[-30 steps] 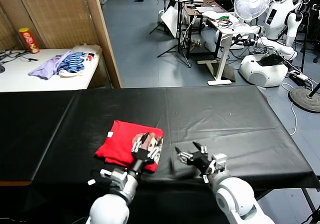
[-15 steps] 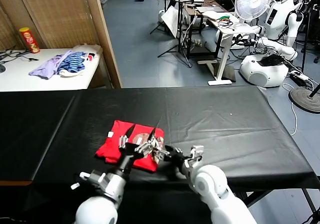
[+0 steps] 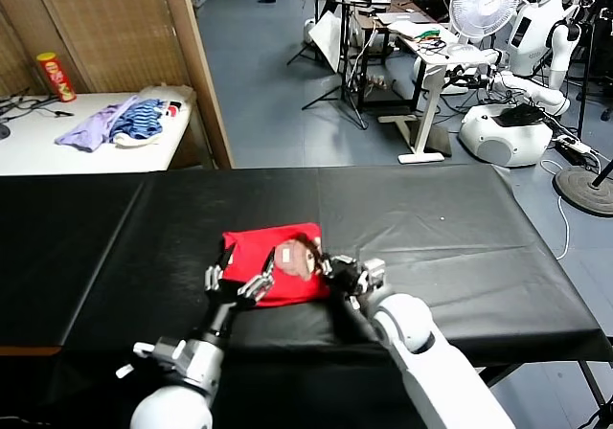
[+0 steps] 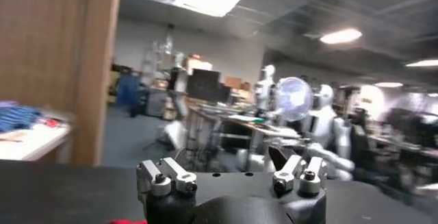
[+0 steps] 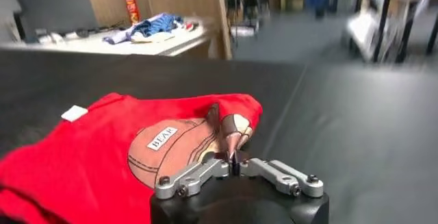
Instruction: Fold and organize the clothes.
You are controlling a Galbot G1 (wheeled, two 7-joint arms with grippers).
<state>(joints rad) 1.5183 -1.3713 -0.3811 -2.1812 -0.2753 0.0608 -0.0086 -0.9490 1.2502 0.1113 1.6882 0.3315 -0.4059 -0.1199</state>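
Your right gripper [image 5: 233, 166] pinches the red T-shirt [image 3: 273, 268] edge — your left gripper [image 3: 237, 278], jaws apart, sits beside it.

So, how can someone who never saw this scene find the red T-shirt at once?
Look at the long black table in front of the robot. Near its front edge, between the left gripper and the right gripper, lies the red T-shirt, folded. It is the only bright red thing there, with a brown cartoon print, unlike the purple and blue-striped garments on the white side table.
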